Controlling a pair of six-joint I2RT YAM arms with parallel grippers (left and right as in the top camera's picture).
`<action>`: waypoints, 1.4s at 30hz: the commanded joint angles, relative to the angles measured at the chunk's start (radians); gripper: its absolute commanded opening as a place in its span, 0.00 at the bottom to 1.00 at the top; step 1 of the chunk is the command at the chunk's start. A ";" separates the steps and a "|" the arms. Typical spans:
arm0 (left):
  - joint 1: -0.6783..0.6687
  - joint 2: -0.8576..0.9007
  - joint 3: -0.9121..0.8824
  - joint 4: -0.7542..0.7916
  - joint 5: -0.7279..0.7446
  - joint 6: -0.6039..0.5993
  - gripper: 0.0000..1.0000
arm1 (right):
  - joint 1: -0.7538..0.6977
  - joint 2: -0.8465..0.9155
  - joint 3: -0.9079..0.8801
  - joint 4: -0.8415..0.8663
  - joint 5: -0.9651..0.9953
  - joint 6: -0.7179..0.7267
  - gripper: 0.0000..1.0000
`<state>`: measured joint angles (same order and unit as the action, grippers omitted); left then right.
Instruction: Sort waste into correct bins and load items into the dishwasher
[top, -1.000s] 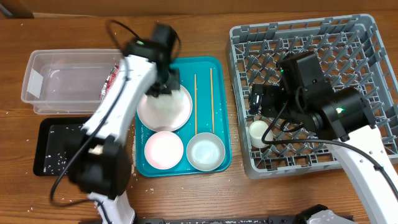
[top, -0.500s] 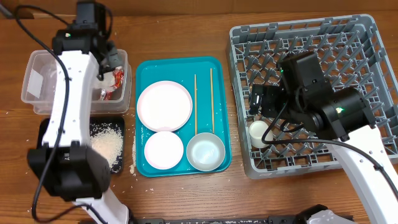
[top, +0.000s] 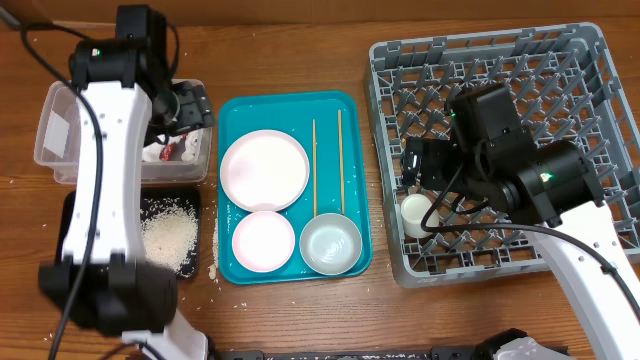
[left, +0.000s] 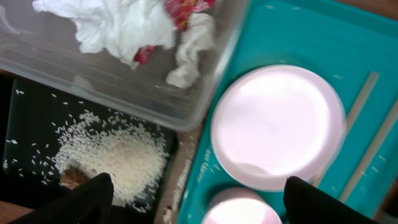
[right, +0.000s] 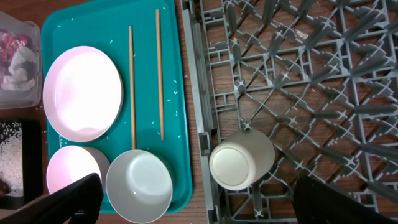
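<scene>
Left gripper (left: 198, 190) spread above tub (left: 124, 93) rim; wrapper (left: 186, 6) inside.

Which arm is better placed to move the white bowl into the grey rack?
Right. The right gripper hangs open over the left edge of the grey rack, close to the white bowl; the left gripper is by the clear tub, farther away.

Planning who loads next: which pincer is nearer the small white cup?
Right. The right pincer hangs over the rack right by the cup; the left pincer is far off, over the clear tub.
</scene>
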<state>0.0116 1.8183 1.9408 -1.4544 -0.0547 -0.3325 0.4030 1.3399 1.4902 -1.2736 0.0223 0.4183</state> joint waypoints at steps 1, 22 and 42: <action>-0.094 -0.112 0.034 -0.042 0.047 -0.010 0.90 | 0.002 -0.002 0.014 0.003 -0.002 0.000 1.00; -0.563 -0.670 0.034 -0.235 -0.200 -0.188 1.00 | 0.002 -0.002 0.014 0.004 -0.002 0.000 1.00; -0.195 -1.043 -0.547 0.269 -0.002 0.155 1.00 | 0.002 -0.002 0.014 0.004 -0.002 0.000 1.00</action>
<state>-0.3134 0.8951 1.6131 -1.3266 -0.2581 -0.3546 0.4030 1.3399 1.4902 -1.2755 0.0223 0.4179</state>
